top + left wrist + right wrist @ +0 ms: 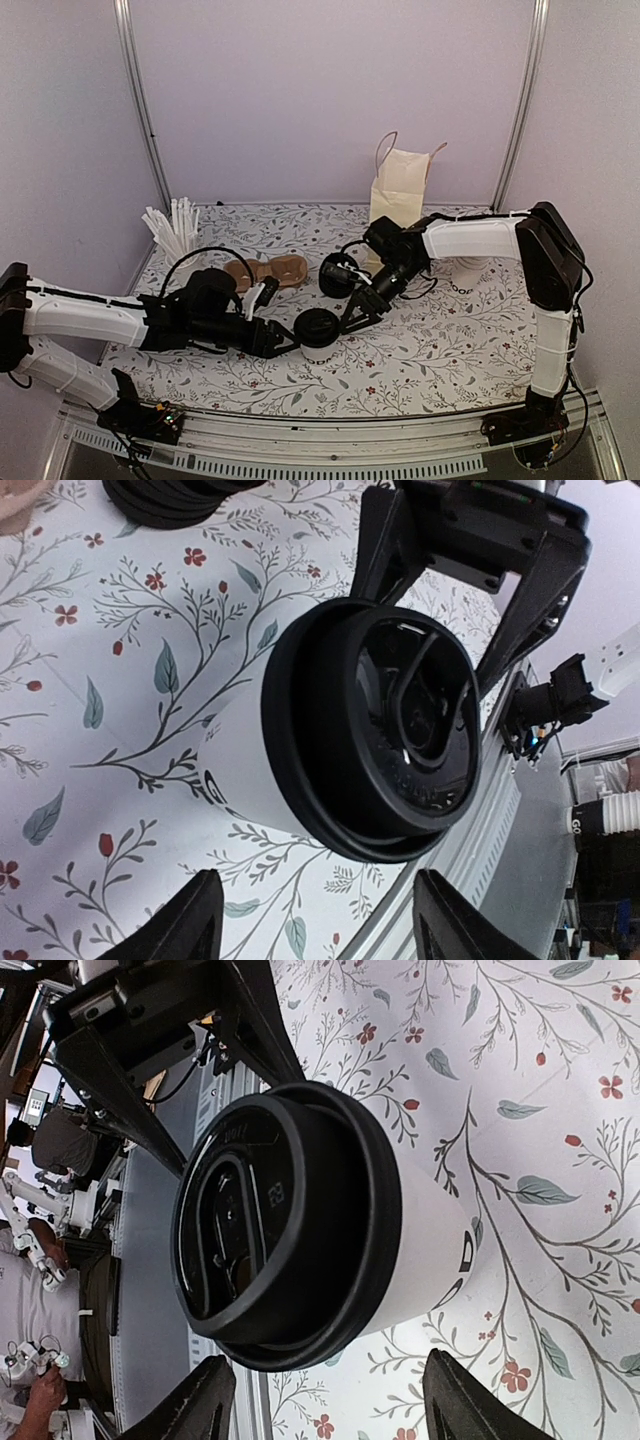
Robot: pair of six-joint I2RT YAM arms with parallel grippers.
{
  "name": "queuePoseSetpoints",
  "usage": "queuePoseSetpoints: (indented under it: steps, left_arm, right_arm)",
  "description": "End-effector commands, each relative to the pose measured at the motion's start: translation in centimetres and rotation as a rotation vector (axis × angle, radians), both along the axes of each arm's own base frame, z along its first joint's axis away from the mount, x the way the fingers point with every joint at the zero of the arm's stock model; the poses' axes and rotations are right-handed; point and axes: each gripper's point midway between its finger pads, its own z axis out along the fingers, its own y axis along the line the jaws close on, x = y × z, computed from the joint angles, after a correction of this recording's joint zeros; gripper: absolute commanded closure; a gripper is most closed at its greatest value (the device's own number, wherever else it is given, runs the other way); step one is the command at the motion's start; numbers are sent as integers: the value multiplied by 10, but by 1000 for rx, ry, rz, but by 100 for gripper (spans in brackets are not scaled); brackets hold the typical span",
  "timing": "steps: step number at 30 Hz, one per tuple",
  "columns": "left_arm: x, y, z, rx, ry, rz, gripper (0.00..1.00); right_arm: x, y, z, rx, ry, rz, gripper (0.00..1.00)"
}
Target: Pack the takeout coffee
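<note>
The takeout coffee stands upright on the flower-printed table, low in the top view and a little left of centre, near the front edge. It is a white paper cup with a plain, smooth wall. A black plastic lid with a raised rim and a sunken oval sip recess caps it. Dark lettering runs around the wall near the base, too partial to read.

The left gripper comes in from the left of the top view. Its jaws are spread wide and released, the fingertips just short of the cup and one to each side of it. The right gripper comes in from the right, with its jaws likewise spread and holding nothing, and the cup lies ahead between its fingertips. In each wrist view the other gripper's black fingers show just behind the lid. I cannot tell whether any of them touches it.

Behind the cup, towards the middle of the top view, a stack of black lids sits beside a brown moulded cup carrier. At the back left stands a bunch of white stir sticks. At the back, right of centre, a pale paper bag stands upright with its handles raised.
</note>
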Motion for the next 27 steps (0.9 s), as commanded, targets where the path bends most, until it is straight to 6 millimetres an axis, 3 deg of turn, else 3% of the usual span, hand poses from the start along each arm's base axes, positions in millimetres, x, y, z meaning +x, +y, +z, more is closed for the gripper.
queuePoseSetpoints:
  steps: [1,8,15,27]
  left_arm:
    - [-1,-10,4,-46,16,-22,34]
    - [6,-11,-1,-53,31,-16,35]
    - [-1,-16,3,-148,96,-47,34]
    - [9,5,14,-242,160,52,35]
  right_arm:
    - [7,2,16,37,0,-9,33]
    - [9,4,14,33,2,-12,34]
    - [10,8,11,36,41,-9,34]
    - [19,10,-3,-8,40,-33,42]
